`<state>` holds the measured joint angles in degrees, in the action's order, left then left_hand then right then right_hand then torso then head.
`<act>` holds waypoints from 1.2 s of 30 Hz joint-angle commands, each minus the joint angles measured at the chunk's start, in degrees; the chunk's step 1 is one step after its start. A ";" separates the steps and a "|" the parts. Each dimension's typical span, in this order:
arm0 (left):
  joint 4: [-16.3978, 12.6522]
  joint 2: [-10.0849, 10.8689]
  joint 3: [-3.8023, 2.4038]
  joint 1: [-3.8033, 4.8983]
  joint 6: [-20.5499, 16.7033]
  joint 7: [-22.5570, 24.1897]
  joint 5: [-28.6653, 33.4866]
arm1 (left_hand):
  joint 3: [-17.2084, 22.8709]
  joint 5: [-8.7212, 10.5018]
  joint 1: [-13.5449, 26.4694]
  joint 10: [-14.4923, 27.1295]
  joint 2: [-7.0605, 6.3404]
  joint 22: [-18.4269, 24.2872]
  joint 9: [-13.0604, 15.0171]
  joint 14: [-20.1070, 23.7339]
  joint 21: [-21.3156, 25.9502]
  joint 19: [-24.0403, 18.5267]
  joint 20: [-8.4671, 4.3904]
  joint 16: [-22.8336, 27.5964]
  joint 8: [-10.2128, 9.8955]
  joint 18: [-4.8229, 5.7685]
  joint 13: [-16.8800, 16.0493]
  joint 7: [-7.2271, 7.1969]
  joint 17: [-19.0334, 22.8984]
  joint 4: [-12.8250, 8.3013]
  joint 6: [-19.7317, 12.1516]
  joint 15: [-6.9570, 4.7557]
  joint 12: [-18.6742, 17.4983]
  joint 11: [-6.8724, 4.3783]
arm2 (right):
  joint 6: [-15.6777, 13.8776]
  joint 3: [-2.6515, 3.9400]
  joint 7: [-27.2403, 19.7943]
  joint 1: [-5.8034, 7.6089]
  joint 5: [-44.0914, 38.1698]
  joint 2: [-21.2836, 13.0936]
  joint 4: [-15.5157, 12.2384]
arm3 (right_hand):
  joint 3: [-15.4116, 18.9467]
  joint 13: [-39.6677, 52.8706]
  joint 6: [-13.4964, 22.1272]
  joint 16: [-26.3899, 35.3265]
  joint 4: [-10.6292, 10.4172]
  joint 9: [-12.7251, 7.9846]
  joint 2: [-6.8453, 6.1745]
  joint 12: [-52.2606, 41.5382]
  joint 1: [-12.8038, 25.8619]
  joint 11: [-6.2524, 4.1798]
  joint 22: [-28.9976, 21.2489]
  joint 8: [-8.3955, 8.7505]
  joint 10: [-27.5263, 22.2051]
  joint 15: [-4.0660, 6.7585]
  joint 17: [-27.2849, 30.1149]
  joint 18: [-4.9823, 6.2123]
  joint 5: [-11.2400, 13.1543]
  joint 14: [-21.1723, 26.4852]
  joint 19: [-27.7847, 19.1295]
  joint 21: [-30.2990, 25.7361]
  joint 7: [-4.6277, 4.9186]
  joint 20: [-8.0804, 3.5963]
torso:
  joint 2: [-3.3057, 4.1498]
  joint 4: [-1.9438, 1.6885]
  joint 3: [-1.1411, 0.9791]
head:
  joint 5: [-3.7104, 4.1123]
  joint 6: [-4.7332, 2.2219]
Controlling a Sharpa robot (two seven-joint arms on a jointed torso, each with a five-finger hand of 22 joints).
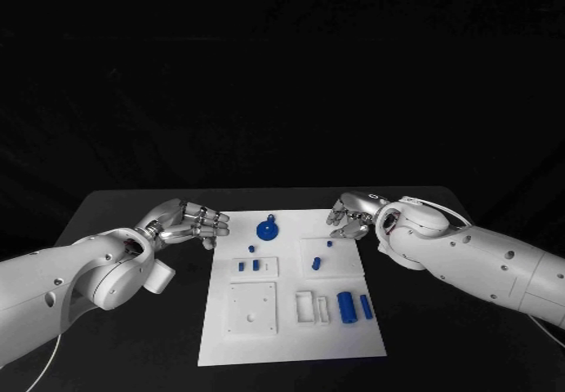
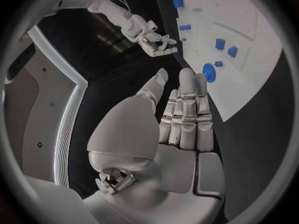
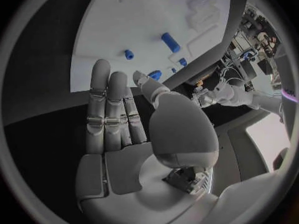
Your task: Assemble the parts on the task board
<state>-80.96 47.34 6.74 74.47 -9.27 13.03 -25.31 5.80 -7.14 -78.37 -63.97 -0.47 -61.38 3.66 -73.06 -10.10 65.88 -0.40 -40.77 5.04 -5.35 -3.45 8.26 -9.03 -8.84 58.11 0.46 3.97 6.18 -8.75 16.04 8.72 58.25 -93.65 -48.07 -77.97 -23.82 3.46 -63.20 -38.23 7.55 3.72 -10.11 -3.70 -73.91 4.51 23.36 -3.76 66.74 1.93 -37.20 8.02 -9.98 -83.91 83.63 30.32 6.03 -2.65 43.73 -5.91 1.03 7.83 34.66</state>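
The board (image 1: 295, 327) lies flat in the middle of the black table (image 1: 130, 212), its long side running away from the robot. No brand, label or lettering can be read anywhere on it or on the arms.

The parts sit on it, well apart from one another. A round blue disc (image 1: 269, 231) with a small knob sits near the far edge, closest to the left hand. Below it is a tiny blue peg (image 1: 251, 248), then two short blue pegs (image 1: 248, 265) side by side in a raised white square. A slim blue pin (image 1: 316, 263) lies in another square on the right half. Near the right edge a thick blue cylinder (image 1: 346, 306) lies just beside a thinner blue bar (image 1: 367, 306), with white bracket pieces (image 1: 313, 306) next to them. A plain white plate (image 1: 253, 309) with small holes takes the near left part; what the holes are for I cannot make out.

The left hand (image 1: 186, 222) hovers over the table just off the board's far left corner, holding nothing. Its fingers (image 2: 186, 109) lie straight and pressed together, thumb a little apart. The right hand (image 1: 353, 214) hangs at the board's far right corner, also holding nothing; its fingers (image 3: 111, 109) are straight and side by side in the wrist view. In the head view its fingertips are in plain view, but whether they touch the board I cannot tell.
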 commanded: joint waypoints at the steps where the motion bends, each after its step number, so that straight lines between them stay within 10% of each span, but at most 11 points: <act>1: -0.62 0.11 -0.05 0.01 3.20 3.03 6.92 | -0.98 0.20 -0.46 0.80 0.30 2.96 0.01 2.96 3.80 -2.55 0.74 6.61 0.15 1.63 0.05 0.11 2.46 0.19 -0.50 1.03 -0.15 0.30 | 0.73 -0.25 3.47 -0.27 -5.88 -0.20 -0.80 | 0.30 -0.08 0.34 -0.39 -0.74 -0.07 -0.81 0.36 -0.06 0.06 0.15 0.19 -0.71 -0.55 0.33 0.24 0.38 -0.10 0.66 -0.38 -0.32 0.05 | 0.02 -0.09 0.02 | 0.28 0.18; 6: -0.90 0.32 -0.05 0.01 3.21 3.30 9.11 | -3.14 0.08 -1.08 2.57 1.14 18.93 -0.01 2.17 6.40 -6.32 3.62 27.39 0.37 1.76 0.04 0.52 5.04 0.74 -1.79 3.74 -0.08 1.32 | 1.36 -0.59 4.23 -1.13 -6.93 -0.06 -1.67 | 0.91 -0.08 0.75 -0.97 -1.49 -0.07 -1.21 0.39 -0.81 0.08 0.54 0.19 -0.75 -0.65 0.84 0.18 0.75 0.03 1.00 -1.03 -0.45 0.15 | 0.08 0.07 -0.12 | 0.15 0.20; 17: -0.94 0.36 -0.05 0.01 3.10 3.45 10.71 | -3.91 -0.37 -1.02 2.83 1.53 37.99 -0.05 2.93 6.14 -6.17 4.97 36.39 0.44 2.14 0.05 0.64 4.74 0.70 -2.24 5.19 -0.09 1.83 | 0.01 -0.80 4.73 -2.49 -7.81 0.97 -1.46 | -4.94 -0.08 -0.56 -5.15 -2.36 -0.03 -2.24 0.34 -0.43 -0.42 3.59 0.18 1.64 -0.63 0.50 -0.06 1.76 0.37 1.18 0.62 -0.07 0.05 | 0.05 -0.18 0.02 | 0.14 0.66; 36: -0.90 0.34 -0.06 0.01 3.47 2.92 10.46 | -3.74 -0.51 -1.36 3.50 1.66 42.96 -0.04 2.49 5.74 -4.70 4.73 36.13 0.34 2.16 0.05 0.61 4.71 0.23 -2.08 5.04 -0.11 1.94 | -0.07 -0.90 5.20 -4.39 -8.44 2.21 -0.85 | -10.00 -0.06 -2.76 -7.71 -1.23 0.01 -1.37 0.33 -0.19 -1.01 8.00 0.16 4.14 -0.22 0.83 -0.19 2.97 0.84 0.48 2.04 0.05 -0.38 | 0.11 -0.04 -0.15 | -0.31 1.16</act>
<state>-81.70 47.80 6.73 74.46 -6.74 15.35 -15.37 2.06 -7.49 -79.69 -60.98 0.84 -18.51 3.68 -70.14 -4.09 60.82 4.29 -4.59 5.28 -3.98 -3.46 9.09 -4.23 -8.35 56.28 5.42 3.98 8.08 -9.32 15.49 13.66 54.52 -101.18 -46.25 -78.94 -33.55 3.50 -65.47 -45.76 6.26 3.73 -11.77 -3.56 -74.22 3.57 31.17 -3.76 70.56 1.76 -36.31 7.48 -7.32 -83.30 83.84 32.20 6.04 -2.86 43.82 -5.95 0.90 7.61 35.76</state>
